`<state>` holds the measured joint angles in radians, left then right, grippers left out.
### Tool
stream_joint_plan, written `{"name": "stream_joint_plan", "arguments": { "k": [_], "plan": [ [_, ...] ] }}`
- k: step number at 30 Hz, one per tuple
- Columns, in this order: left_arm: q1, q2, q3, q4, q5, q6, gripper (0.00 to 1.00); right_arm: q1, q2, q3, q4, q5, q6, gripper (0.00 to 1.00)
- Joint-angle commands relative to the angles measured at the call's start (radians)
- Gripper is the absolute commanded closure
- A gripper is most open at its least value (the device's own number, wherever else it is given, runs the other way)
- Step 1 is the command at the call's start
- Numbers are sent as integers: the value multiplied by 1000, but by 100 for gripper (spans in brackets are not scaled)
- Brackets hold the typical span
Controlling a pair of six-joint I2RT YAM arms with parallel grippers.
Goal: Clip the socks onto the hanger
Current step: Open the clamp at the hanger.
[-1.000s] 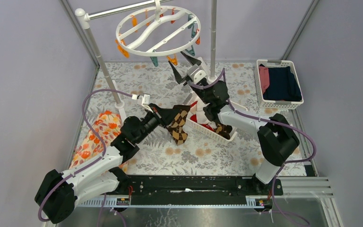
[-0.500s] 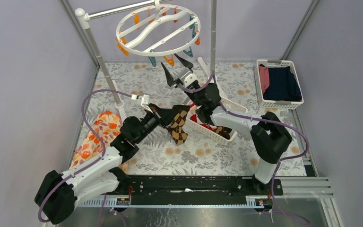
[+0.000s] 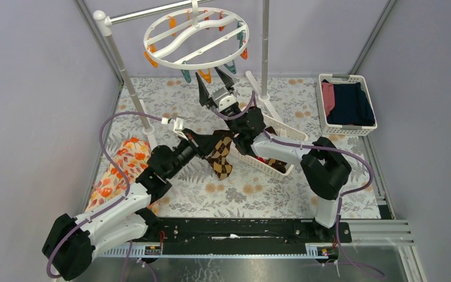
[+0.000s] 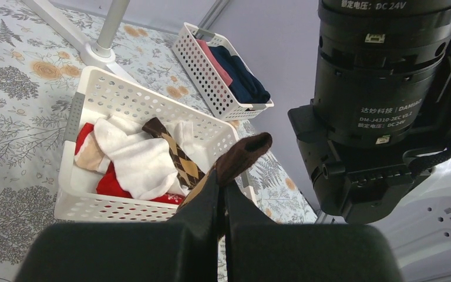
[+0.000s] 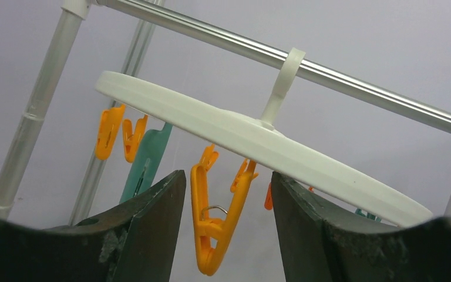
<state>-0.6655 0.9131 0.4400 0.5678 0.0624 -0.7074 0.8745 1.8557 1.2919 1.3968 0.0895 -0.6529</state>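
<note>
The hanger (image 3: 195, 38), a round white ring, hangs from a rail with orange and teal clothespins under its rim. My right gripper (image 3: 214, 77) is raised just beneath its near edge and stands open. In the right wrist view an orange clothespin (image 5: 217, 229) dangles from the hanger (image 5: 258, 132) between the spread fingers of the right gripper (image 5: 228, 176), touching neither. My left gripper (image 3: 208, 144) is shut on a brown-and-tan argyle sock (image 3: 222, 157), which hangs from it. In the left wrist view the left gripper (image 4: 222, 189) pinches that sock's brown cuff (image 4: 243, 155). More socks (image 4: 135, 158) lie in a white basket (image 4: 82, 100).
A second white basket (image 3: 323, 108) with navy and pink clothes sits at the far right. An orange floral cloth (image 3: 120, 167) lies left of my left arm. Two stand poles (image 3: 129, 82) (image 3: 265, 47) flank the ring. The sock basket (image 3: 257, 164) sits below my right arm.
My right gripper has shifted slightly left under the ring's near edge, around the orange clothespin. The left arm and its sock have stayed put.
</note>
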Motion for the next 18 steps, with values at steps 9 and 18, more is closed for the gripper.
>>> {"name": "stream_joint_plan", "arguments": {
  "k": [9,18],
  "plan": [
    [12,-35,-26,23,1,-3,100,36,30,72,114,82,-90,46],
    [14,-36,-26,24,6,-7,100,38,18,58,125,95,-97,52]
  ]
}}
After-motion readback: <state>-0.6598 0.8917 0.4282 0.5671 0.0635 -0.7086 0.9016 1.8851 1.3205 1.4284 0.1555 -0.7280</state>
